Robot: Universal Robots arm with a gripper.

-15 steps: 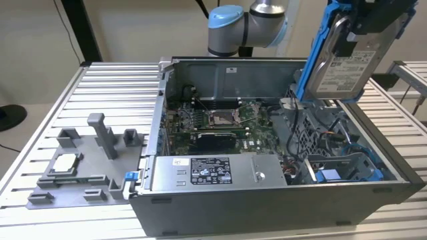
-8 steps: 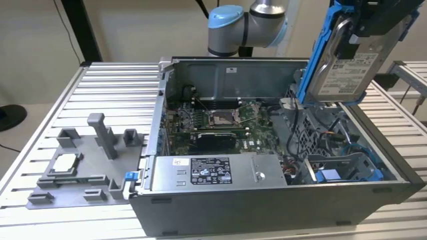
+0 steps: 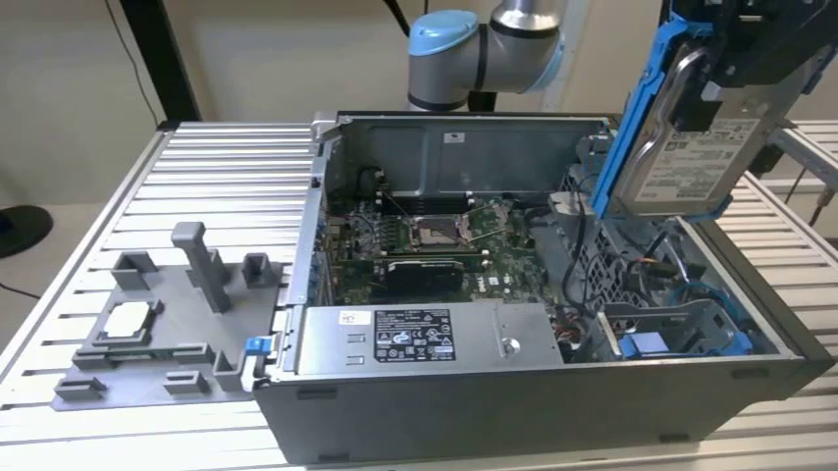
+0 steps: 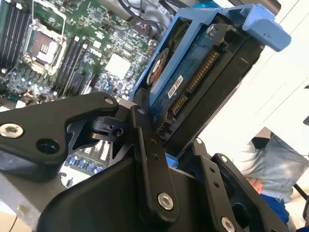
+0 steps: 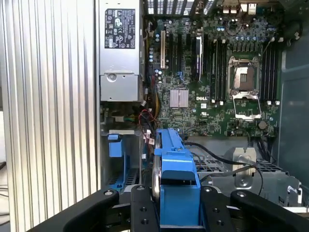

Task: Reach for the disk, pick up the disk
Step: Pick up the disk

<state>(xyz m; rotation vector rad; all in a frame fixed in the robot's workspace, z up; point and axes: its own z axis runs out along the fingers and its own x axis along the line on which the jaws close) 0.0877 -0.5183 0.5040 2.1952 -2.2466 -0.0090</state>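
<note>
Got the disk (image 3: 692, 147) pinched tight in the gripper (image 3: 733, 59), hanging above the open computer case (image 3: 550, 383) around 2 o'clock.

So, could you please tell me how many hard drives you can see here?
1. The disk is held up in the claw, above the open computer case at the exterior view's right. More drives may be hidden inside the case.

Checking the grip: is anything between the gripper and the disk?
Only the blue caddy: in the second wrist view the gripper is shut on the caddy holding the disk.
</note>
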